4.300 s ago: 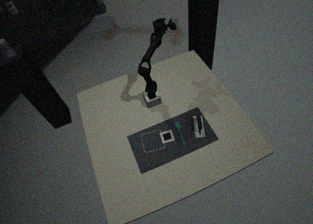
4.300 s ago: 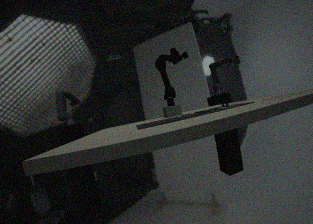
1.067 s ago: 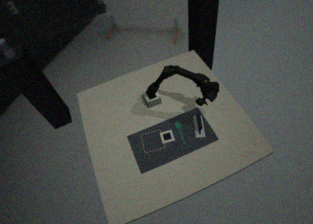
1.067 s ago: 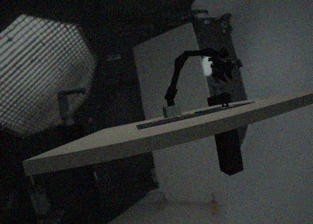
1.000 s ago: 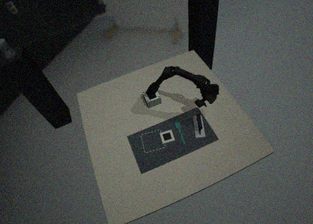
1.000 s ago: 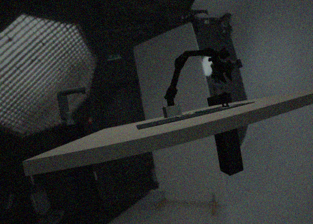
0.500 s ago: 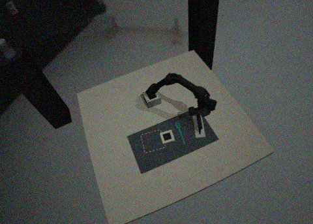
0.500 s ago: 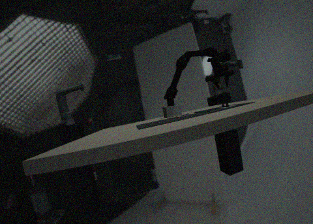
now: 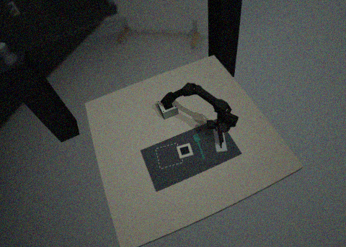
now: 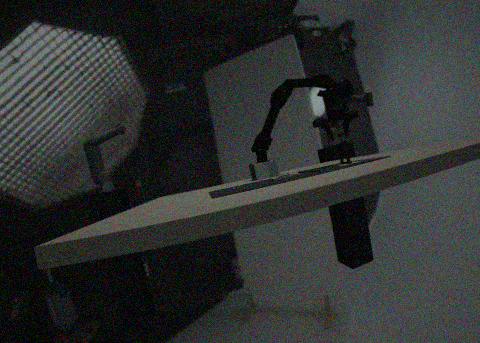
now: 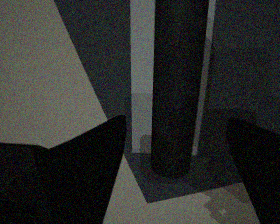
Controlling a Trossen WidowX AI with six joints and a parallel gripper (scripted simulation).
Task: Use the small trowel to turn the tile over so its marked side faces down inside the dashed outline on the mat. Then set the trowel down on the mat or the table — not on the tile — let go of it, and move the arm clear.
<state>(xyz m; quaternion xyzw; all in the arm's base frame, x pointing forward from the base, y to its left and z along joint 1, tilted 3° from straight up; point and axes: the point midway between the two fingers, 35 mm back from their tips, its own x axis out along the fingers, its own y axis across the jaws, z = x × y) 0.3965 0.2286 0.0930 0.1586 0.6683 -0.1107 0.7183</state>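
The tile (image 9: pixel 184 150) is a white square with a dark centre. It lies flat on the dark mat (image 9: pixel 173 176) (image 10: pixel 240 189), just right of the dashed outline (image 9: pixel 157 158). The trowel (image 9: pixel 220 143) (image 11: pixel 178 85) has a dark handle and a pale blade and lies at the mat's right end. My gripper (image 9: pixel 218 129) (image 10: pixel 342 145) (image 11: pixel 176 124) hangs just above it, open. In the wrist view the fingers stand on either side of the dark handle, apart from it. Nothing is held.
A teal tool (image 9: pixel 199 146) lies on the mat between the tile and the trowel. The arm's base block (image 9: pixel 166 110) stands behind the mat on the pale table (image 9: pixel 119 139). Dark pillars stand at the table's back right (image 9: pixel 223 24) and left (image 9: pixel 54 117).
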